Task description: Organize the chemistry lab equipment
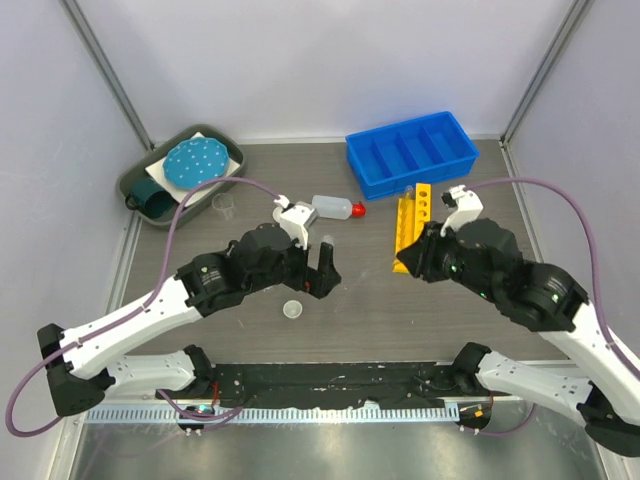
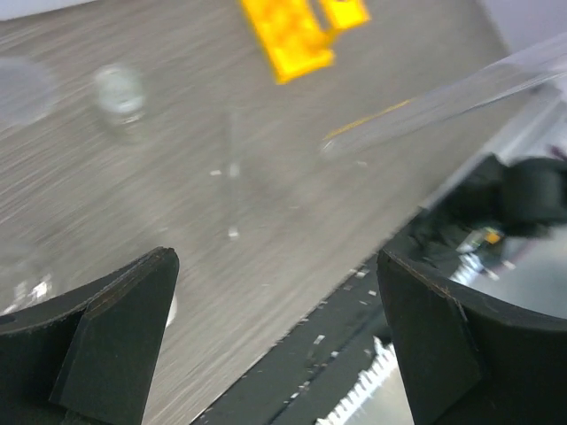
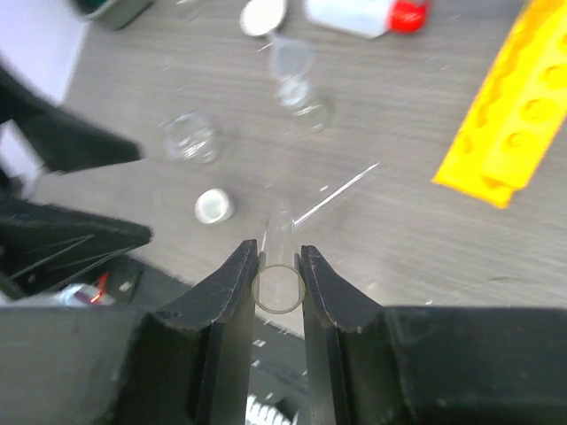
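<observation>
My right gripper is shut on a clear glass tube, held end-on above the table. In the top view this gripper is beside the near end of the yellow holed rack. The rack also shows in the right wrist view. My left gripper is open and empty over the table's middle, its fingers wide apart. The tube also shows in the left wrist view. A red-capped bottle lies on its side. A small white dish sits near the front. The blue divided bin stands behind.
A dark green tray with a teal dotted disc is at the back left. A small beaker stands by it. A beaker, a clear flask and a thin glass rod lie between the arms.
</observation>
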